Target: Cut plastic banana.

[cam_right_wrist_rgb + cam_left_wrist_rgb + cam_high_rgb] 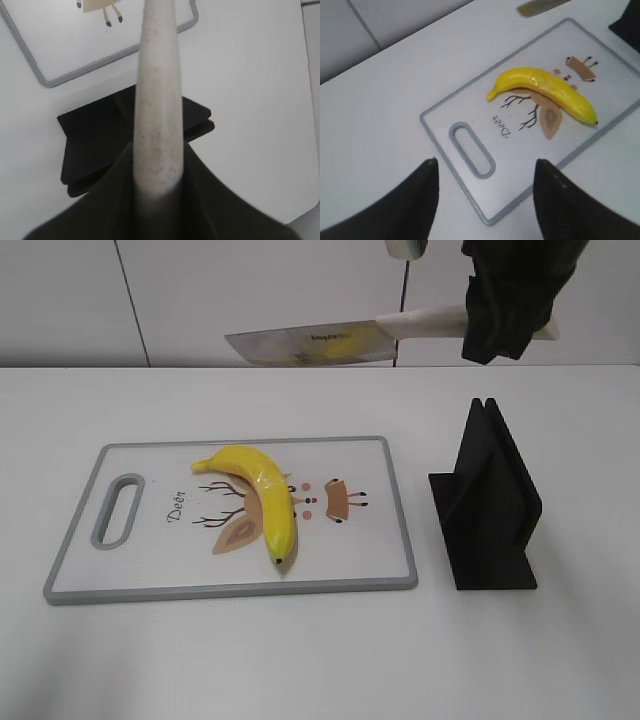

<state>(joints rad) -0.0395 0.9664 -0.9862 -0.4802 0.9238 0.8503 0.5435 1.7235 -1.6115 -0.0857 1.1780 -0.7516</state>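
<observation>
Right claw (508,315) clamped on knife (330,342) handle, raised above cutting board (380,540); plastic banana (262,502) whole. Left claw (485,200) apart, empty.

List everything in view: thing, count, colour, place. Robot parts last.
table: one, white, under everything.
cutting board: one, white with grey rim, table's left half.
banana: one, yellow, lying on the board's middle.
knife: one, silver blade, pale handle, held in the air behind the board.
knife stand: one, black, right of the board, no knife in it.
left claw: one, black, open, left of the board.
right claw: one, black, shut on the knife handle.
</observation>
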